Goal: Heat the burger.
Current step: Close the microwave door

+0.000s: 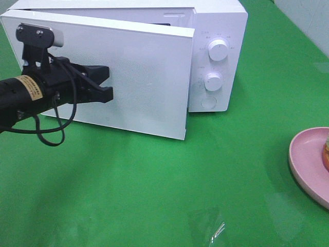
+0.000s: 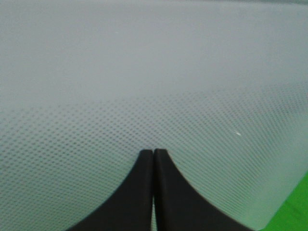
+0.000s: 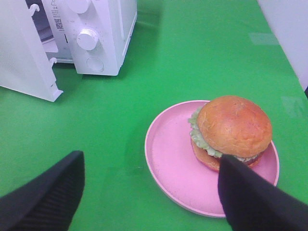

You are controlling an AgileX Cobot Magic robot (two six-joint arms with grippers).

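Note:
The burger (image 3: 233, 127), with a golden-brown bun, green lettuce and orange cheese, sits on a pink plate (image 3: 168, 163). My right gripper (image 3: 150, 161) hovers open above the plate's near side, one finger (image 3: 48, 197) over the green table and the other finger (image 3: 255, 202) beside the burger, holding nothing. In the high view only the plate (image 1: 308, 159) and a sliver of the burger (image 1: 326, 152) show at the right edge. My left gripper (image 1: 109, 85) is shut, its tips (image 2: 153, 153) right at the outer face of the microwave door (image 1: 144, 77).
The white microwave (image 1: 218, 20) stands at the back with its door (image 3: 24, 57) swung partly open. Two knobs (image 1: 218, 50) (image 1: 213, 81) and a round button (image 1: 208, 103) are on its right panel. Green table (image 1: 180, 195) lies between microwave and plate.

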